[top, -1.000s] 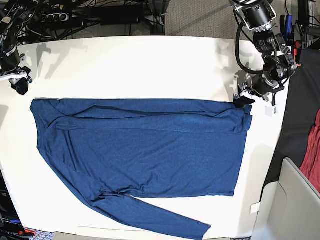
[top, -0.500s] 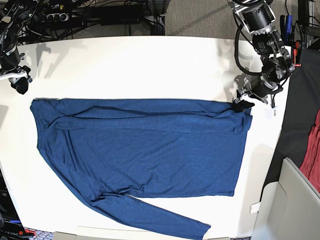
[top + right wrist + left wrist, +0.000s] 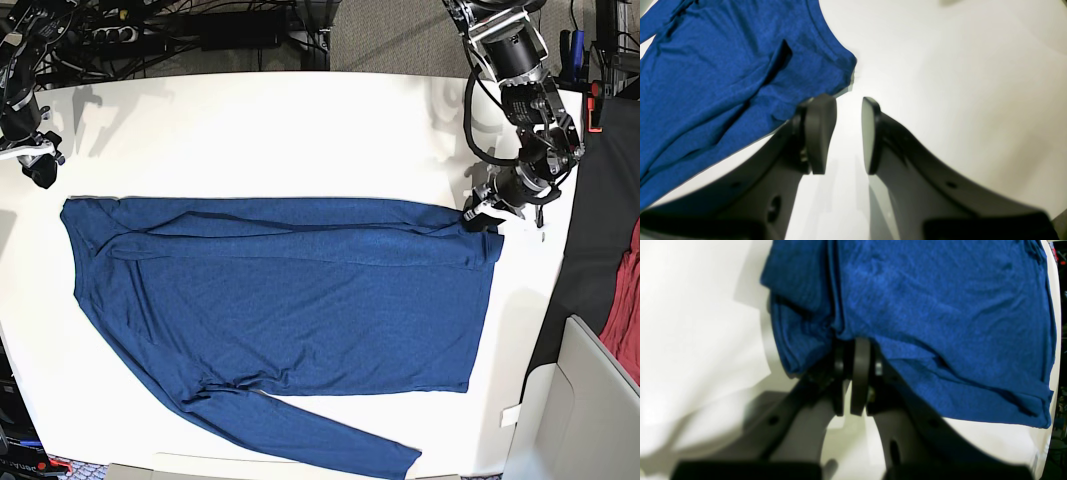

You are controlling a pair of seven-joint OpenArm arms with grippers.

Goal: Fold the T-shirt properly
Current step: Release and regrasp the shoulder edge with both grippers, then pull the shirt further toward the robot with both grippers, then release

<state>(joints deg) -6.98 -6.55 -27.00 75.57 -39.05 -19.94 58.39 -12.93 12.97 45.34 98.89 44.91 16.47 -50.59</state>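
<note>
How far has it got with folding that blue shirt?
One sleeve already lies folded across the top of the shirt, which is otherwise spread flat on the table. The left tool is pinching the shirt's top corner; the right tool is open over bare table beside the other end. The lower sleeve and the body folds remain.

txt: none legible | labels: none | all views

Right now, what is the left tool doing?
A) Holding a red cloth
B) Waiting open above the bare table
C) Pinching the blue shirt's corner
C: in the left wrist view the left tool is closed on the bunched edge of the blue shirt.
</note>
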